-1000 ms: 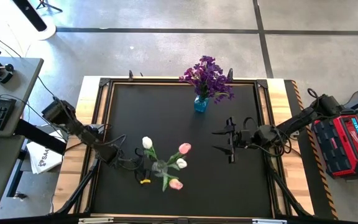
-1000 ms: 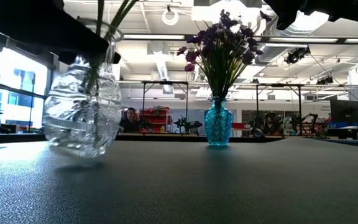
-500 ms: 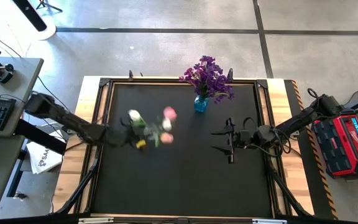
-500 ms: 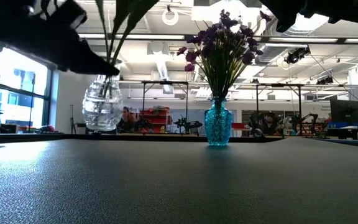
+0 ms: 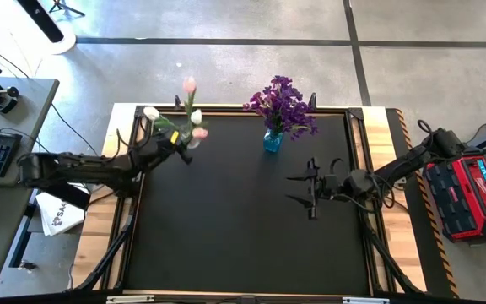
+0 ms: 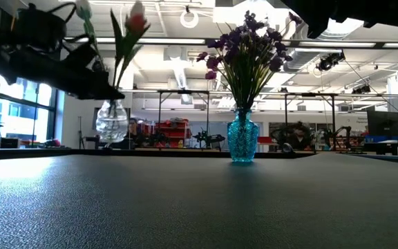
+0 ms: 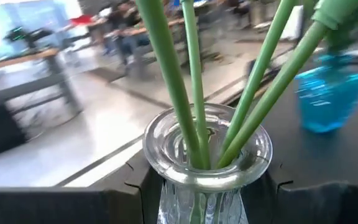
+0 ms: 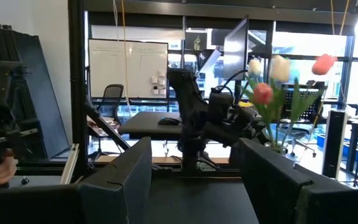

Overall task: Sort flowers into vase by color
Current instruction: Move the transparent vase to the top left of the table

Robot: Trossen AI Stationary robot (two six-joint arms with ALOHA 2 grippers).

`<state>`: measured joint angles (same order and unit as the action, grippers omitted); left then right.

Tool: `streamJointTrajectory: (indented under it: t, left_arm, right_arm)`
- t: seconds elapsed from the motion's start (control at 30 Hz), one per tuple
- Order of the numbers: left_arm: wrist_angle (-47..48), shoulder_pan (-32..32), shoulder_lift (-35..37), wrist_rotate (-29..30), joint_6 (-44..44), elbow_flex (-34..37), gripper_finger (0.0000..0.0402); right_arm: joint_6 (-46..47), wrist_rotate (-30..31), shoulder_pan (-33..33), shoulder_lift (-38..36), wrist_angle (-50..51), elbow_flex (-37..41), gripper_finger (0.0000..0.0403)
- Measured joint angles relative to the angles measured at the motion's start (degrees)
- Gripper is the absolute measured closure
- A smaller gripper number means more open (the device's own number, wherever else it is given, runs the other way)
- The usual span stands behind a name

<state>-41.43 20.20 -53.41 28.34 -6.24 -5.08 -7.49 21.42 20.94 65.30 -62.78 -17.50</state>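
The right pincer (image 5: 312, 190) is parked nearest the front, at about 3 o'clock on the tabletop (image 5: 243, 245), with its two dark fingers spread apart and nothing between them. It is judged to be waiting.

Farther back, at about 10 o'clock near the far-left corner, the clear glass vase (image 6: 112, 120) is gripped at its neck by the left pincer (image 5: 174, 145). The vase is ribbed and bulbous, with a thick round rim (image 7: 207, 144), and is held upright, presumably so that the stems remain seated. Smooth green plastic stems (image 7: 191, 93) cross inside the neck and carry the pink and white tulips (image 5: 191, 110).

At 12 o'clock, well apart, a blue textured glass vase (image 5: 272, 140) stands on the matte, finely grained black surface. It holds the purple clustered sprigs (image 5: 282, 105). The colours are thus already separated between the two vases.
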Motion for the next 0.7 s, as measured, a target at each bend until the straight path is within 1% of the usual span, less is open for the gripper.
streamJointTrajectory:
  t: [0.13, 0.27, 0.33, 0.57, 0.7]
  left_arm:
    - [3.3, 7.8, -0.1, -3.8, 1.8, 0.0, 0.0258]
    - [6.3, 12.9, -0.1, -7.4, 4.1, 0.0, 0.0258]
    - [7.0, 14.3, -0.1, -8.2, 4.8, 0.0, 0.0258]
    - [7.9, 17.2, -0.1, -8.2, 7.1, 0.0, 0.0240]
    - [10.7, 18.2, -0.1, -8.2, 7.3, 0.0, 0.0230]
  right_arm:
    - [0.3, 0.1, -0.4, 0.0, 0.0, 0.0, 0.0194]
    - [0.6, 0.1, -0.3, 0.0, 0.4, 0.0, 0.0194]
    - [0.6, 0.1, -0.3, 0.0, 0.5, 0.0, 0.0194]
    - [0.6, 0.1, -0.3, 0.0, 0.8, 0.0, 0.0194]
    - [0.6, 0.1, -0.3, 0.0, 0.9, 0.0, 0.0194]
